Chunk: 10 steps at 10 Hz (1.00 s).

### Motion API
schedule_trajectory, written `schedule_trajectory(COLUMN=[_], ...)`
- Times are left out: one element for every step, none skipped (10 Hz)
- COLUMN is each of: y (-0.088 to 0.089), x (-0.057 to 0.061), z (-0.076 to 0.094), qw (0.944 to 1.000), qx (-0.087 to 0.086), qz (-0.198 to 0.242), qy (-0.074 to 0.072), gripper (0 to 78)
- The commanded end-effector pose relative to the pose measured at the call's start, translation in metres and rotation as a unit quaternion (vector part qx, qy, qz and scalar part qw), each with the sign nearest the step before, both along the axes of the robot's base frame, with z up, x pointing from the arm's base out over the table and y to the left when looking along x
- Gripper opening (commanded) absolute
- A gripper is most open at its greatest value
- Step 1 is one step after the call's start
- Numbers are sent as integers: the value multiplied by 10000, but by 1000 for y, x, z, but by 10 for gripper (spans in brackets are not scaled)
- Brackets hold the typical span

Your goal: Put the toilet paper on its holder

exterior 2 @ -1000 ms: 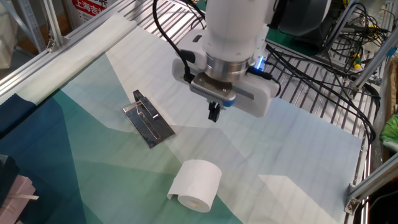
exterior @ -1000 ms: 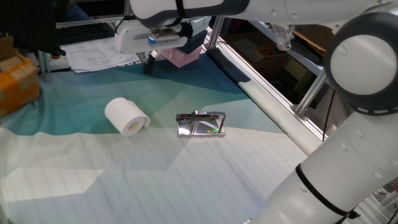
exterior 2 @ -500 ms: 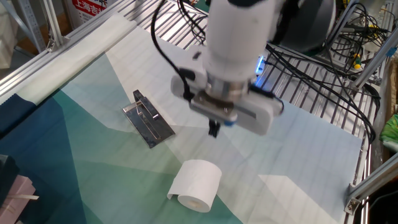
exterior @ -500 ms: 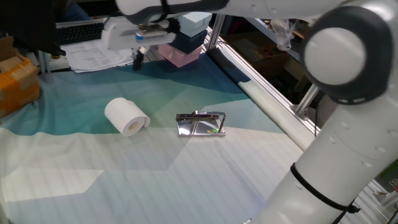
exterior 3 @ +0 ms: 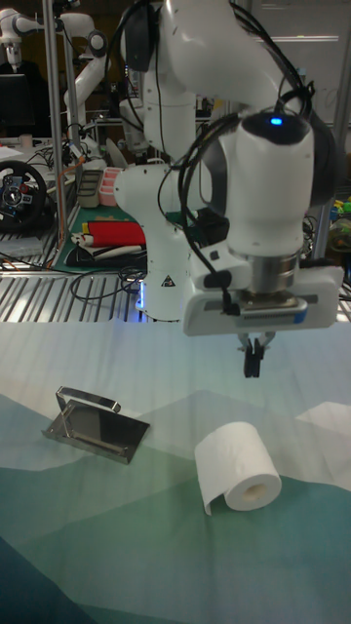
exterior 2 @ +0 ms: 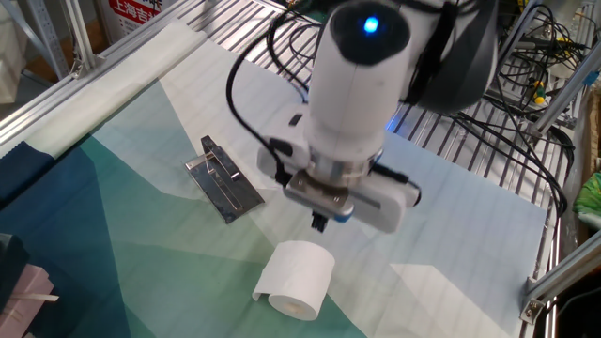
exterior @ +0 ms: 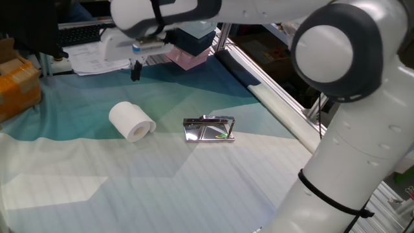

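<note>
The soft white paper roll [exterior 3: 237,466] is seen lying beside the shiny metal holder [exterior 3: 94,420]. The jaws above are pressed together, with nothing held.

even indoor light, soft focus

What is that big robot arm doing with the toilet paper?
The robot arm isn't holding anything. Its gripper hangs in the air above the toilet paper, with its two fingers pressed close together. The roll lies on its side on the cloth-covered table, with a loose flap of paper at its edge. The shiny holder lies flat on the cloth beside the roll, not touching it. So the roll is not yet on its holder, and the arm looks like it is lining up to pick it up.
</note>
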<state>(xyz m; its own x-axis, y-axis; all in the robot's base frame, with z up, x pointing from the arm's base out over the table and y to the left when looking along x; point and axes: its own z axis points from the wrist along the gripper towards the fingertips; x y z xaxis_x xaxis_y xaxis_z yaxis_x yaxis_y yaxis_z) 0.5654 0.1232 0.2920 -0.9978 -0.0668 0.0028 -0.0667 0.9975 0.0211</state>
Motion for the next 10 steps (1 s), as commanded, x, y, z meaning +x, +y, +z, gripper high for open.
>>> schedule_trajectory(y=[-3,-3,-4,-5,-5,-5,-5,-5,-5,-5], x=[4,3,3,3,3,3,3,3,3,3], z=[-32,-34,-38,-40,-40,-41,-41,-41,-41,-41], qw=[10000,10000,10000,10000,10000,9999,9998,9996,9994,9994], qx=[9,9,6,6,8,15,8,13,9,10], qz=[-43,-45,-68,-81,-97,-161,-187,-276,-338,-333], qy=[-35,-33,-30,-28,-18,-8,3,6,24,36], gripper=[0,0,0,0,0,0,0,0,0,0])
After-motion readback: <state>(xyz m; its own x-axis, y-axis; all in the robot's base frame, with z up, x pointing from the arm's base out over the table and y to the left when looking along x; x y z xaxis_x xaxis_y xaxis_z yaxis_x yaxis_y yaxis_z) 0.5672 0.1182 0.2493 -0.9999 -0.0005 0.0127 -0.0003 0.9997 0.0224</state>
